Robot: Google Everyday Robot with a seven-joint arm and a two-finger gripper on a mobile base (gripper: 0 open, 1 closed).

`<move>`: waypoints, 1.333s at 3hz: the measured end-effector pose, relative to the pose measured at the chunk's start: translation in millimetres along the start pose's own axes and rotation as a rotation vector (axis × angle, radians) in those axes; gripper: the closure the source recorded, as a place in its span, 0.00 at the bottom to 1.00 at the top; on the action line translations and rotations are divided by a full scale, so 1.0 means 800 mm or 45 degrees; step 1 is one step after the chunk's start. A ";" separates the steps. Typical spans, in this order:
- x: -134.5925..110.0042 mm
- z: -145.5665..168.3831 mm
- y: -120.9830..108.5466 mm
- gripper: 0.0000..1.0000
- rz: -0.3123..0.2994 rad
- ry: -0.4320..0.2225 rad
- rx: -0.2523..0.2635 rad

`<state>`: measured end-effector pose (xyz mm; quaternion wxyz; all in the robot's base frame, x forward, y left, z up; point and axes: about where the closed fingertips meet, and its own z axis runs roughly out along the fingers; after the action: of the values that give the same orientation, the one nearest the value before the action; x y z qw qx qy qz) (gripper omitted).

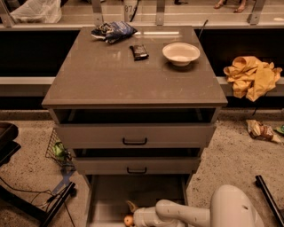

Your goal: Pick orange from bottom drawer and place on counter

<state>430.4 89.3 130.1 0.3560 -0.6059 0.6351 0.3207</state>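
The table (111,75) keeps an open front half; a chip bag (113,31), a white bowl (181,53) and a dark packet (139,52) sit toward its back edge. The bottom drawer (111,195) stands pulled out, its front cut off by the frame. The white arm (186,215) reaches in from the right. The end effector (132,213) lies low in the drawer, just beside the orange (128,220); it is spread, not pinching.

Blurred digits, perhaps "87", on a label (129,7) behind the counter (111,75).
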 end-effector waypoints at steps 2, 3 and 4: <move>0.033 -0.017 -0.001 0.48 0.013 0.072 0.028; 0.033 -0.016 0.001 0.70 0.014 0.070 0.025; 0.032 -0.013 0.004 0.99 0.015 0.068 0.020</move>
<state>426.4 66.9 114.2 0.3419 -0.6076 0.6503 0.3016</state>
